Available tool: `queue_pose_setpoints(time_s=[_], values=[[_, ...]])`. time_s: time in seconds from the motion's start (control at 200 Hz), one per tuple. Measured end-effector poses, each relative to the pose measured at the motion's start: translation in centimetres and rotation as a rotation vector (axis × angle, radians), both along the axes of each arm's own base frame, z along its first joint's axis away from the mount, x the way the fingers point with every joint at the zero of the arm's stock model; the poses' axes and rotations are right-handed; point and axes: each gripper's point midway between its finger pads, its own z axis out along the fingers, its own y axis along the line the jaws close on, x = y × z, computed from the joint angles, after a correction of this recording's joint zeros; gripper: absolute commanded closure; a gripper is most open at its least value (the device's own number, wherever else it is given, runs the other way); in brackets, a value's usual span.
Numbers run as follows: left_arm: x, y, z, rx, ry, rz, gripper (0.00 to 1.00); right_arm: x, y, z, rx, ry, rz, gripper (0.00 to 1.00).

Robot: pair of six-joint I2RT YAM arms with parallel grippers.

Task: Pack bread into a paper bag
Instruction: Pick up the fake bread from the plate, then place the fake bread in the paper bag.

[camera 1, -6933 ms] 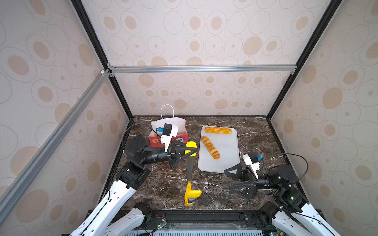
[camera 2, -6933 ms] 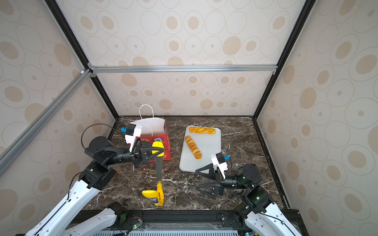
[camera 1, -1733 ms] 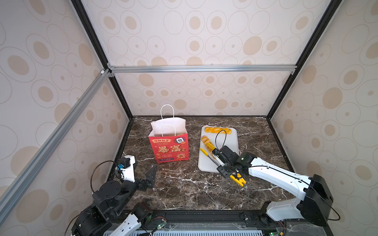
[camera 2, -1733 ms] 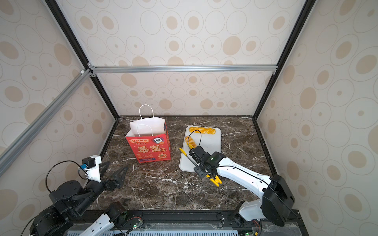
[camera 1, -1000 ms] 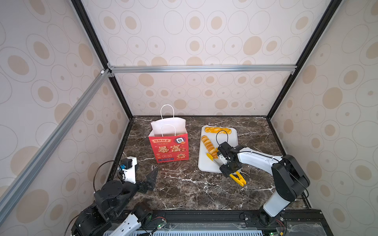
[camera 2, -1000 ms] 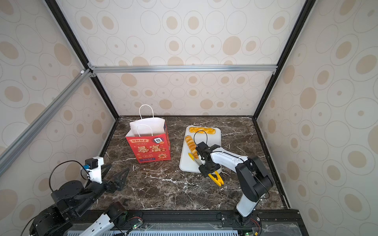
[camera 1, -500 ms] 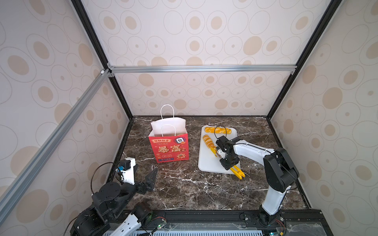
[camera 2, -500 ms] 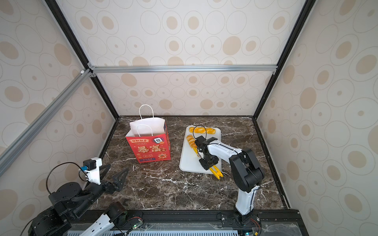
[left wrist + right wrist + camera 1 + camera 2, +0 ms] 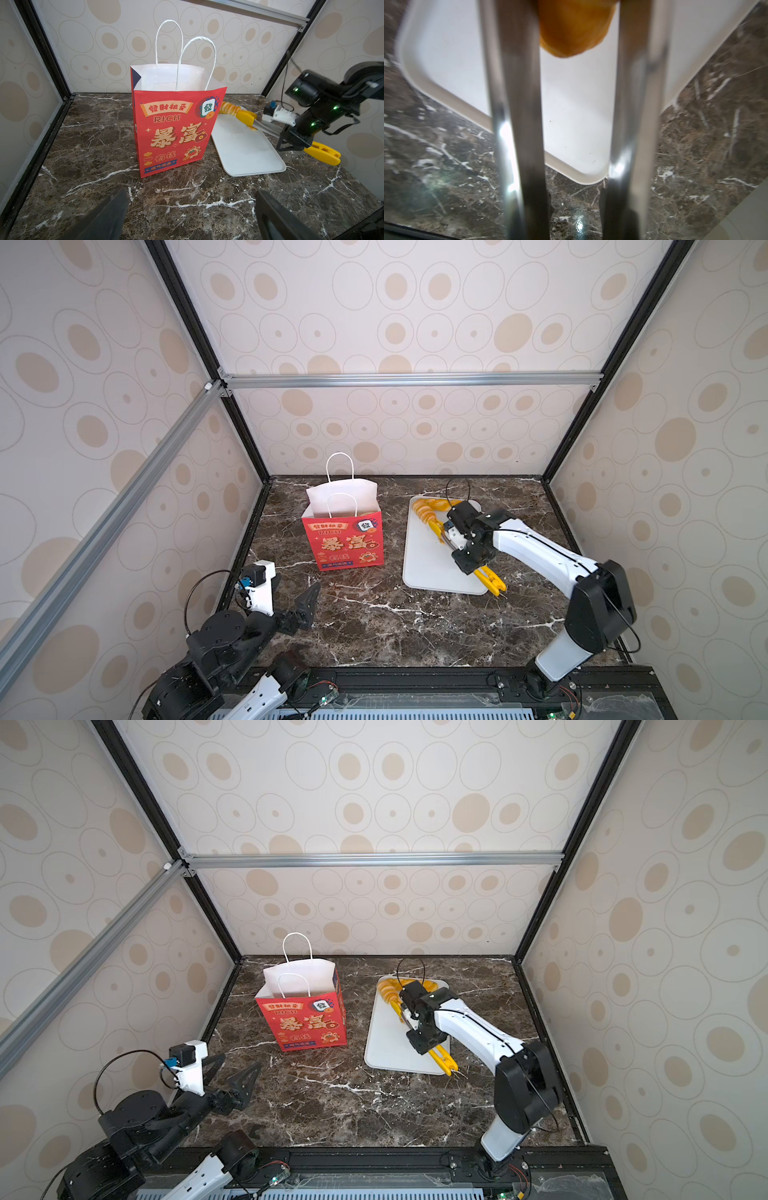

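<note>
Near the right edge of the tray (image 9: 424, 568), the right gripper (image 9: 471, 562) is grasping tongs (image 9: 492, 580) straddling a bread stick (image 9: 424, 512); the left gripper (image 9: 230, 1071) is gaping, empty.

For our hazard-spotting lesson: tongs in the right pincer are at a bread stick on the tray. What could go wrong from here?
1. The tongs in the right pincer seem to catch the twisted bread stick near one end, so it may sag or slip when lifted off the white tray.
2. The red paper bag stands unsupported, the open left pincer apart from it; a long stick nudging its rim could tip it.
</note>
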Motion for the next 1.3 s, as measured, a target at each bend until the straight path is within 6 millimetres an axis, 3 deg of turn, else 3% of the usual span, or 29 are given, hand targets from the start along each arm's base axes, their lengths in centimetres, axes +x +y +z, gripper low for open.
queue_pose_setpoints(time_s=[0.105, 0.175, 0.24, 0.315, 0.416, 0.586, 0.681, 0.846, 1.027, 1.297], values=[[0.0, 0.0, 0.0, 0.002, 0.002, 0.0, 0.01, 1.5, 2.2, 7.7, 0.131, -0.161, 0.049, 0.75], [0.0, 0.0, -0.1, 0.002, 0.003, 0.0, 0.02, 1.9, 3.8, 11.7, 0.196, -0.234, 0.095, 0.75], [0.0, 0.0, -0.1, 0.003, 0.004, 0.0, 0.02, 2.0, 5.3, 14.4, 0.234, -0.273, 0.143, 0.75], [0.0, 0.0, -0.1, 0.003, 0.004, 0.0, 0.02, 2.0, 7.1, 15.9, 0.25, -0.288, 0.2, 0.75], [0.0, 0.0, -0.1, 0.004, 0.004, 0.001, 0.01, 1.4, 10.0, 15.5, 0.243, -0.261, 0.284, 0.74], [0.0, 0.0, -0.1, 0.004, 0.005, 0.0, 0.02, -1.2, 13.9, 11.5, 0.174, -0.149, 0.412, 0.74], [0.0, 0.0, -0.1, 0.004, 0.005, 0.0, 0.01, -2.8, 15.3, 10.5, 0.155, -0.12, 0.465, 0.74], [0.0, 0.0, -0.1, 0.004, 0.005, 0.0, 0.01, -3.8, 16.0, 11.1, 0.155, -0.123, 0.507, 0.71], [0.0, 0.0, -0.1, 0.004, 0.005, 0.0, 0.02, -2.8, 16.8, 12.5, 0.16, -0.162, 0.508, 0.61], [0.0, 0.0, -0.1, 0.004, 0.005, 0.0, 0.02, -1.7, 18.0, 12.6, 0.135, -0.169, 0.518, 0.49]])
